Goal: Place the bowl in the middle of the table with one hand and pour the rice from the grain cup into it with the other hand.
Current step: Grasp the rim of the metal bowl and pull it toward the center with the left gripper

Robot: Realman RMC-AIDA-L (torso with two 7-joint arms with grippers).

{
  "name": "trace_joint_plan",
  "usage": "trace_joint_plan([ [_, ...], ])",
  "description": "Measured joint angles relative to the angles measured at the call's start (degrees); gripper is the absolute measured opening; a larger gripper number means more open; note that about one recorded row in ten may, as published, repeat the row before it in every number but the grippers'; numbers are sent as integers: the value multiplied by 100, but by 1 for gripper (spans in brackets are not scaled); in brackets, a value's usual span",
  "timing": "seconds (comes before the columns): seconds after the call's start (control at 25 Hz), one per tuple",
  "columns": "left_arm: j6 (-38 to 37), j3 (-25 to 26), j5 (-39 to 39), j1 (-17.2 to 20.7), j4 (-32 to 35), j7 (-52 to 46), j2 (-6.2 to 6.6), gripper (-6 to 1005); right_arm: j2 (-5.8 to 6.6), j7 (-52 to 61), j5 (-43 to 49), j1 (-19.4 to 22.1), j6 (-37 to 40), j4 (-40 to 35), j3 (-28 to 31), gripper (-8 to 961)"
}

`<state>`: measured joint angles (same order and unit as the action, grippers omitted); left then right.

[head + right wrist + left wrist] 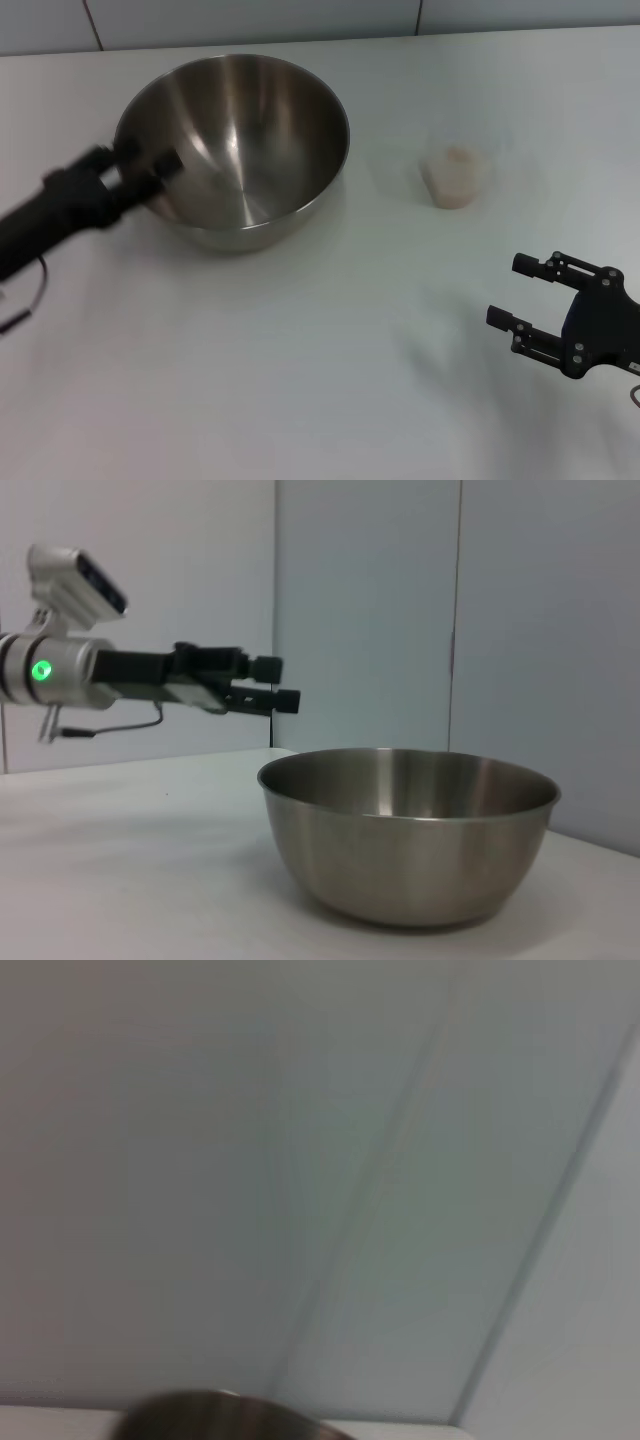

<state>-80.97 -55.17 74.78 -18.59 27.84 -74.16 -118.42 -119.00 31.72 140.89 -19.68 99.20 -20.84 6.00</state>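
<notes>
The white worktop [300, 380] fills most of the head view, with a tiled wall along the top edge. On it, in the upper left of the frame, sits the stainless-steel bowl [240, 150], upright and empty, its brushed inside catching the light; the right wrist view shows the same bowl [410, 830] resting flat on the worktop [120, 880].

The left end effector [140, 175] comes in from the left edge of the head view and hangs at the bowl's near-left rim. In the right wrist view this left end effector [275, 685] hovers clear above the rim, its prongs close together with nothing between them — not gripping the bowl. The left wrist view shows only wall and a dark sliver of the bowl [230, 1418] at its bottom edge.

The right end effector [520, 295] waits in the lower right of the head view, prongs spread apart and empty, well apart from the grain cup [457, 175]. That clear cup stands upper right of centre, holding a pale heap of rice [458, 158].

Judging by this, the bowl-placing step is in hand or just closing: the bowl lies left of the frame's middle. Next the right arm must reach up-frame to the cup, close on its wall, and tip it over the bowl — a thin, clear wall that will want a gentle, squared grip.
</notes>
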Motion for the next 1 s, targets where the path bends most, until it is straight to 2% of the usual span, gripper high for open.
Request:
trace_joint_plan([
  [0.16,854,-67,74,103,890,-1047,5,811,0,-67,-54,-3,1,2,4,662],
  [0.24,1012,-92,134,110,1008,-1208,5,809,0,-69,-94,-3,-10,0,5,663],
  [0.28,1486,-188,471,89,1304,-1750,5,808,0,-69,-119,-3,-12,-3,6,663],
  [0.4,1978,-251,1199,-30,1596,-2608,14,805,0,-70,-165,-42,-32,-21,7,664],
  [0.48,1978,-251,1199,-30,1596,-2608,14,803,0,-70,-165,-56,-55,-24,7,664],
  [0.52,2230,-258,2104,-198,1867,-3540,23,802,0,-70,-167,-94,-133,-19,7,664],
  [0.56,2228,-255,2533,-283,1981,-3919,25,801,0,-70,-167,-94,-133,-19,7,663],
  [0.72,2147,-267,3314,-410,2271,-4619,25,797,0,-70,-168,-181,-301,11,7,663],
  [1.0,1889,-274,3877,-475,2615,-5268,29,791,0,-70,-168,-215,-321,11,7,662],
])
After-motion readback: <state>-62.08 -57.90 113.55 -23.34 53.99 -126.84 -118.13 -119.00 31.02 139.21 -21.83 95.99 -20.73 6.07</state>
